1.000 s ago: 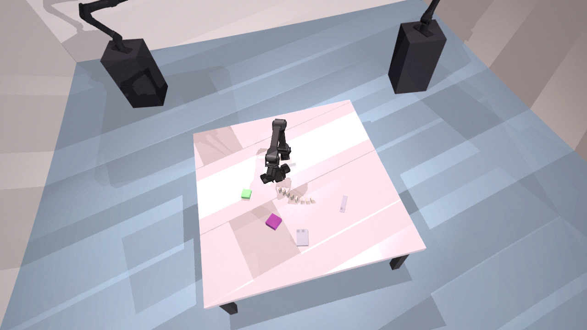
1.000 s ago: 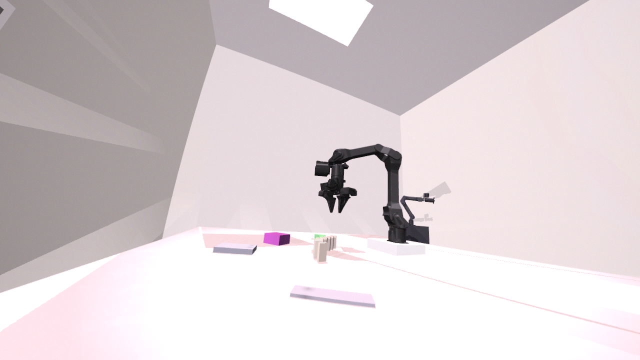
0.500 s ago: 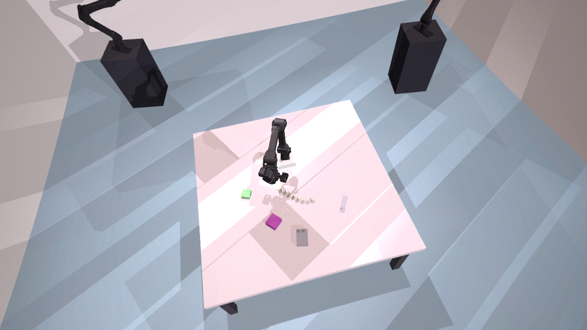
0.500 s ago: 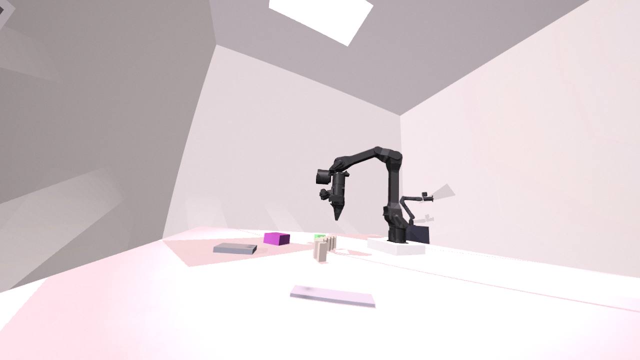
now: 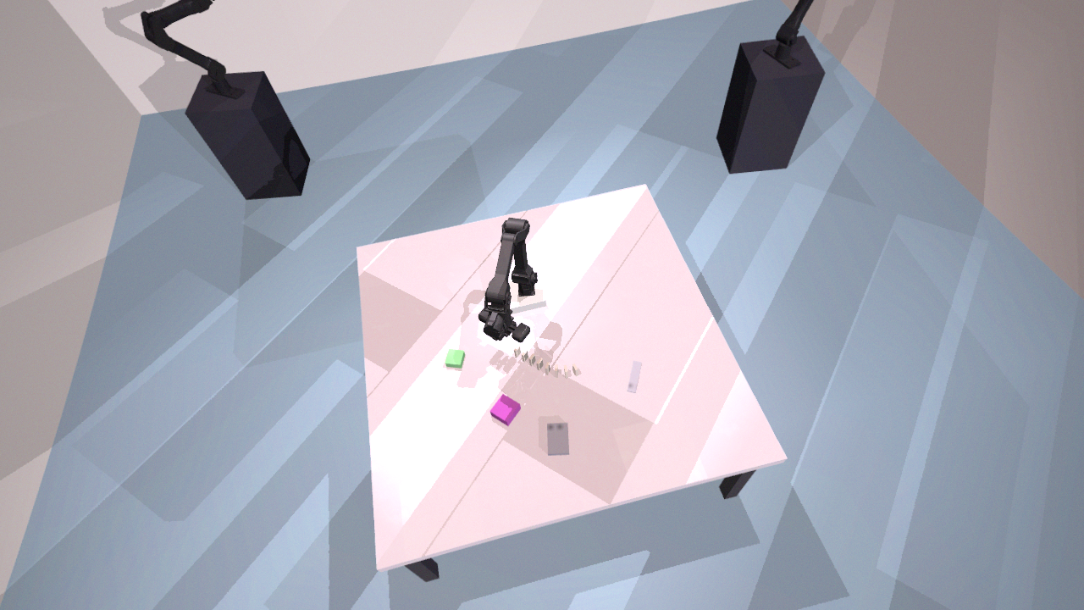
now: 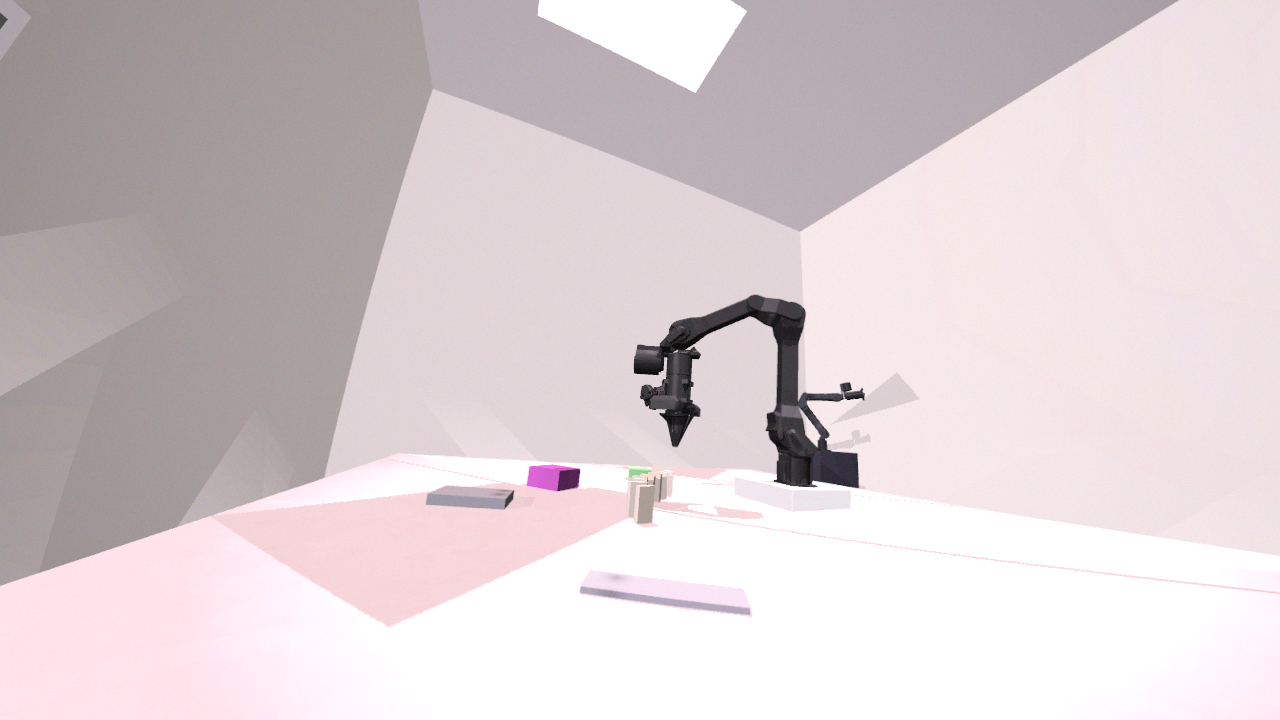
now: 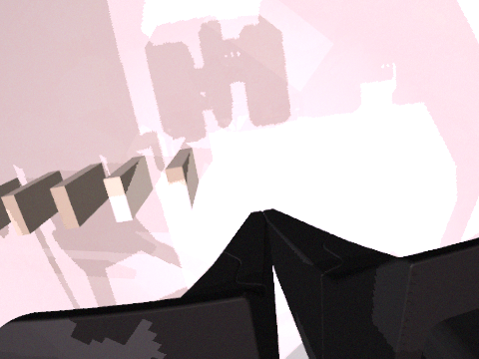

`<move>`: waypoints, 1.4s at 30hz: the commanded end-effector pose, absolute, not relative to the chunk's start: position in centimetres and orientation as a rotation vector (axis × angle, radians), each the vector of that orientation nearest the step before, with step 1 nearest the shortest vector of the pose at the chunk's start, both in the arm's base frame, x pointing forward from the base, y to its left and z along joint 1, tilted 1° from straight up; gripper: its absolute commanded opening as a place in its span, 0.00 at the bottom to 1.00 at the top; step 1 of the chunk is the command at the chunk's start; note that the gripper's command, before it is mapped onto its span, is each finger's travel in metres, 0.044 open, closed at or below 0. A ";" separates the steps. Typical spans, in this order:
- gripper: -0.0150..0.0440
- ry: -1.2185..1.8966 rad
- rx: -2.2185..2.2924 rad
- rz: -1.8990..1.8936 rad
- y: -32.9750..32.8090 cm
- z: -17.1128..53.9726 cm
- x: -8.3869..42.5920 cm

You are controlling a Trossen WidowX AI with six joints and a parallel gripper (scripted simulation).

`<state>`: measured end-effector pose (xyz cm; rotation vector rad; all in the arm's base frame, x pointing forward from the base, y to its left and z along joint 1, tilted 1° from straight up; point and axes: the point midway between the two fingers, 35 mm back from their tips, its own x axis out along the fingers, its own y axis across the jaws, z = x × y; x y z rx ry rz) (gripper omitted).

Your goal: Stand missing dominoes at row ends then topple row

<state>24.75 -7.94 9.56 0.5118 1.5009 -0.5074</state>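
Several thin beige dominoes stand upright in a gently curved row on the table. The end domino on the arm's side (image 5: 517, 352) (image 7: 176, 175) stands upright, with a gap to its neighbour (image 7: 116, 186). The domino at the other end (image 5: 576, 370) (image 6: 643, 504) also stands. My gripper (image 6: 675, 443) (image 7: 263, 221) is shut with its fingertips together and nothing between them. It points down and hangs above the table, higher than the dominoes, beside the arm-side end of the row. In the wrist view only part of the row shows; the rest runs out at the left.
A magenta block (image 5: 506, 409) (image 6: 552, 477), a green block (image 5: 455, 358) (image 6: 639, 471), a flat grey slab (image 5: 557, 441) (image 6: 469, 498) and a narrow pale slab (image 5: 635, 375) (image 6: 666, 592) lie around the row. Two other arms stand on dark pedestals (image 5: 250, 144) (image 5: 765, 113) off the table.
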 end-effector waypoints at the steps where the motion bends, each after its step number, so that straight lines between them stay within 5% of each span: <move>1: 0.25 1.497 0.516 -0.515 -8.0 9.5 24.8; 34: 0.25 1.497 0.516 -0.515 -8.0 9.5 24.8; 42: 0.25 1.498 0.516 -0.515 -7.8 1.5 24.7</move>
